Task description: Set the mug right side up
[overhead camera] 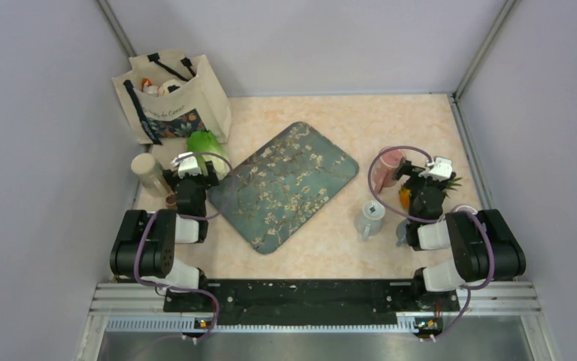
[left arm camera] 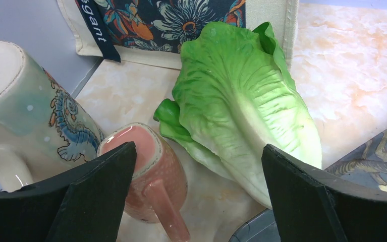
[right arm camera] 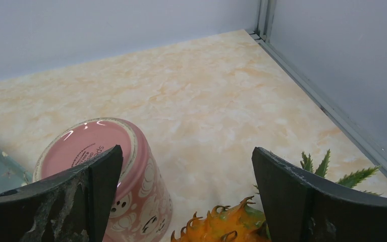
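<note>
Pink mug [overhead camera: 387,169] stands base-up right of centre in the top view. Far left, my left gripper [left arm camera: 199,147] gapes at the lettuce [left arm camera: 241,101]. My right gripper [right arm camera: 186,151] is spread wide, mug by its left finger, bare table [right arm camera: 206,91] ahead, wall [right arm camera: 332,50] hemming the right edge.

Light: bright, even, diffuse, from overhead.
Shadows: faint, soft-edged on the bench [overhead camera: 405,128].
Glare: thin white streaks on the pink mug [right arm camera: 130,186], on its glossy base.
Focus: overhead view sharp; wrist views soften toward the bottom edge.
</note>
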`<action>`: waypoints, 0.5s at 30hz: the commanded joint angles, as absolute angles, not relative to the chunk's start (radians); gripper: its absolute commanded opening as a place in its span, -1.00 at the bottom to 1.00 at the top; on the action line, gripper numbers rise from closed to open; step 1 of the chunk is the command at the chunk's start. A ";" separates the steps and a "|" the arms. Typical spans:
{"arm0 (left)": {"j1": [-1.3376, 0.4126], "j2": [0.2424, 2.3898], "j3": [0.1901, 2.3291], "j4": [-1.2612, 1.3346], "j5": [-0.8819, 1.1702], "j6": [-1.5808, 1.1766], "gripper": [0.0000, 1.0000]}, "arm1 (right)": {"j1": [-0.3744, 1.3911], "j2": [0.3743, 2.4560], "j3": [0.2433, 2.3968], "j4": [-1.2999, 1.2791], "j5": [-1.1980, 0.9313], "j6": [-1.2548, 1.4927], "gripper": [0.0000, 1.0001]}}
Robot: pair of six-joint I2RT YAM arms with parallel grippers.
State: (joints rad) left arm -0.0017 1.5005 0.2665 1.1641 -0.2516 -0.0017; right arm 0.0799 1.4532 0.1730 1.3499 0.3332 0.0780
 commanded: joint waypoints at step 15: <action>-0.006 1.212 0.323 0.903 -0.022 0.088 0.98 | 0.067 1.186 0.267 0.873 0.171 0.015 0.98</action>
State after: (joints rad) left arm -0.0021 1.3403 0.2687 0.9947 -0.1585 0.0105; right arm 0.0799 1.3003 0.1967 1.1183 0.2886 0.0513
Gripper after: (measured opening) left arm 0.990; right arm 0.989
